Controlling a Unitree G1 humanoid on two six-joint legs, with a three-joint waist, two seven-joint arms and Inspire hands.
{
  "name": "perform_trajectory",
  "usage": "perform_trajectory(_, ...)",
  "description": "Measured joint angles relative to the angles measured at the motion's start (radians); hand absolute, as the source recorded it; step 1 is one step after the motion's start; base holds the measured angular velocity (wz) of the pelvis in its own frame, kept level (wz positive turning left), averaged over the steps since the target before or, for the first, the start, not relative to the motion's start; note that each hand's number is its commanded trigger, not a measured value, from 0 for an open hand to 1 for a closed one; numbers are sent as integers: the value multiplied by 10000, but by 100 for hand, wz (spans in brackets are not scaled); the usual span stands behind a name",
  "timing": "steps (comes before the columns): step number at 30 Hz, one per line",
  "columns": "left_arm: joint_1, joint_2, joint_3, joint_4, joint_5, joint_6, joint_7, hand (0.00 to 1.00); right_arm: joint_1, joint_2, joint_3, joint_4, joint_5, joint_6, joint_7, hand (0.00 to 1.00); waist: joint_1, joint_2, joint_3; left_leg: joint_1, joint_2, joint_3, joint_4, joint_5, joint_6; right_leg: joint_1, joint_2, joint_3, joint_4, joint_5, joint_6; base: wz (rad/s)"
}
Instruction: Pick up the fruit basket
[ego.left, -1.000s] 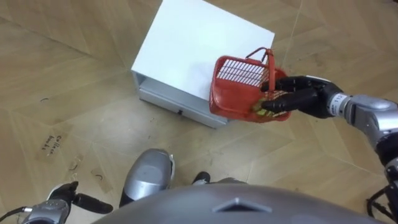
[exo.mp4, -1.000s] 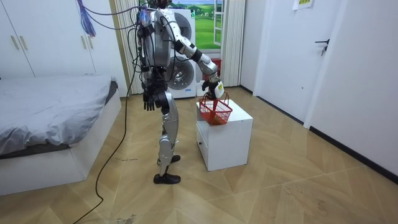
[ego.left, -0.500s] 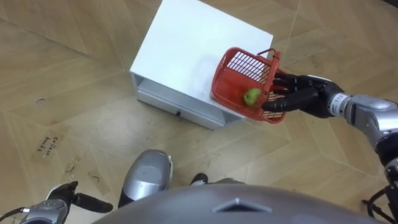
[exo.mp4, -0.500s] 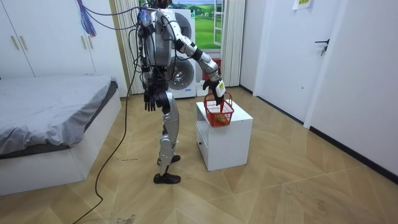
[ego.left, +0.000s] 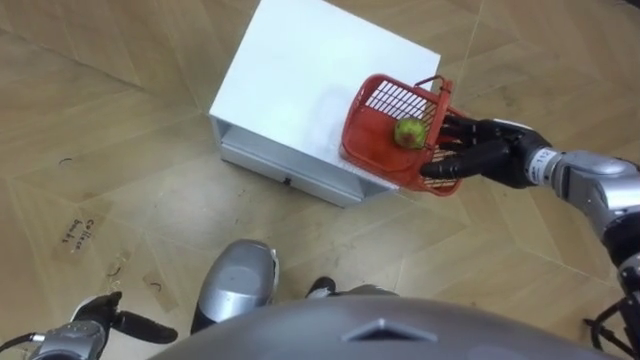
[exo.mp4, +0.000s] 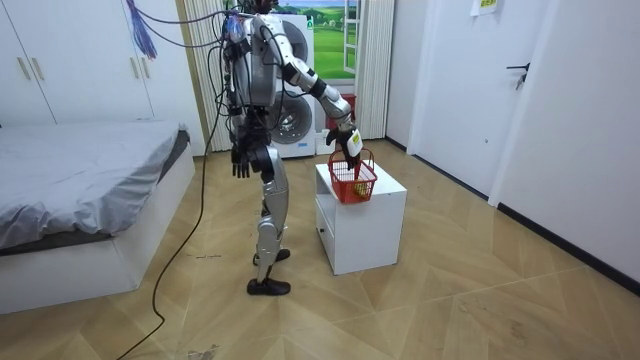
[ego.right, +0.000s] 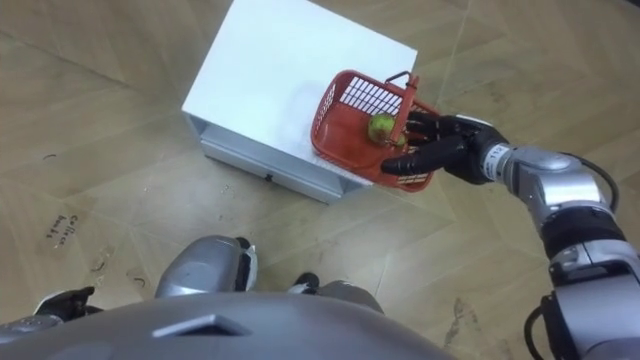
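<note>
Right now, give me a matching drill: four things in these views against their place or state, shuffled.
Things:
1. fruit basket
2. green fruit
3. white cabinet
4. left hand

Places or states:
A. hangs low at the robot's side, open
B. stands on the wooden floor
C. lies inside the basket
D. tilted at the cabinet's corner, gripped by the right hand

Pairs: 1-D, 2-C, 3-B, 4-A

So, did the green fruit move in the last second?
Yes. The green fruit has rolled inside the red basket, away from the right hand, toward the far edge of the white cabinet.
</note>
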Motion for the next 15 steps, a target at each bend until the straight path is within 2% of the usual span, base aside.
perform_trajectory(8, 39, -1, 12, 157, 12, 8, 373, 0, -6, 24, 0, -427, 3, 0, -92, 0, 33, -36, -8, 241, 4, 71, -122, 4, 4, 164, -20, 12, -19, 0, 0, -2)
perform_trajectory(15, 103, -63, 18, 329, 1, 22, 553, 0, -7, 21, -122, -494, 26, 0, -76, 0, -74, -192, -51, 321, -2, 141, -166, 1, 4, 283, -22, -18, -179, 1, 1, -2)
